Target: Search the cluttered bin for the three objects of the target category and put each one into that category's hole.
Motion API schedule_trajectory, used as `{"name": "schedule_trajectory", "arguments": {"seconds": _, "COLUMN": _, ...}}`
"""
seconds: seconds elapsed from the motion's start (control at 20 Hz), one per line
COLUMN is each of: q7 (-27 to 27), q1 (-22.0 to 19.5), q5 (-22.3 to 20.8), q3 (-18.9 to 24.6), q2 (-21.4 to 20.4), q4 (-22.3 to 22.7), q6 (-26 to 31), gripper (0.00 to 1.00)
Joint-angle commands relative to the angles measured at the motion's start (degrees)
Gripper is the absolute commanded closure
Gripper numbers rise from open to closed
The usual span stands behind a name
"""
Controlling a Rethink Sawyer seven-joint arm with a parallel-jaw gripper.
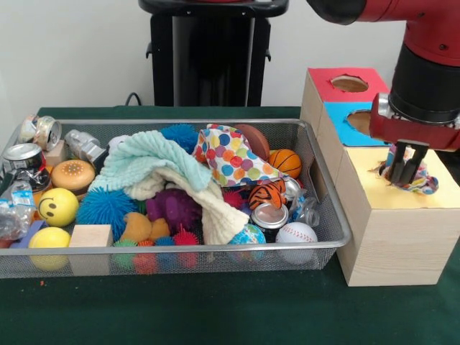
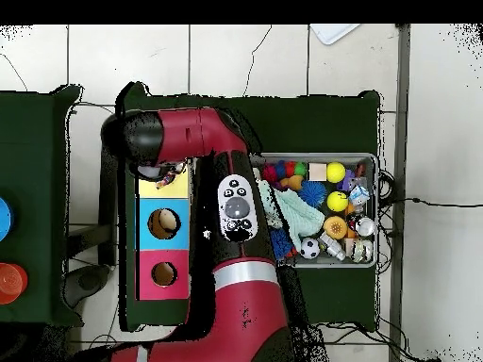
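Fingers [image 1: 406, 167] around rope toy [image 1: 420, 180]

A white cloth dotted in many colours [image 1: 228, 156], a mint-green fuzzy towel [image 1: 147, 159], an orange black-striped ball [image 1: 267, 194], a yellow smiley-face ball [image 1: 58, 206].

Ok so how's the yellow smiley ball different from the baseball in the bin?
The smiley ball is bright yellow with a black printed face; the baseball is white with red stitching. In the front view the smiley ball sits at the wire bin's left end, beside a burger-shaped toy, while the baseball lies at the right end, by the front rim. Both are round, lie on top of the clutter, and are untouched.
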Motion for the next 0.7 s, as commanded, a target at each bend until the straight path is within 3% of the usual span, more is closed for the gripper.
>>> {"name": "schedule_trajectory", "arguments": {"seconds": 0.05, "q7": -4.7, "q1": -0.9, "q5": -0.3, "q3": 3.6, "q2": -0.2, "q4": 8.7, "q6": 4.0, "gripper": 1.0}}
{"name": "schedule_trajectory", "arguments": {"seconds": 0.3, "q7": -2.8, "q1": -1.8, "q5": 1.0, "q3": 5.6, "q2": 3.4, "q4": 9.7, "q6": -3.4, "gripper": 1.0}}
{"name": "schedule_trajectory", "arguments": {"seconds": 0.45, "q7": -2.4, "q1": -1.6, "q5": 0.9, "q3": 6.4, "q2": 7.3, "q4": 6.3, "q6": -5.1, "gripper": 1.0}}
{"name": "schedule_trajectory", "arguments": {"seconds": 0.7, "q7": -1.6, "q1": -1.0, "q5": -0.1, "q3": 6.4, "q2": 10.8, "q4": 4.6, "q6": -8.9, "gripper": 1.0}}
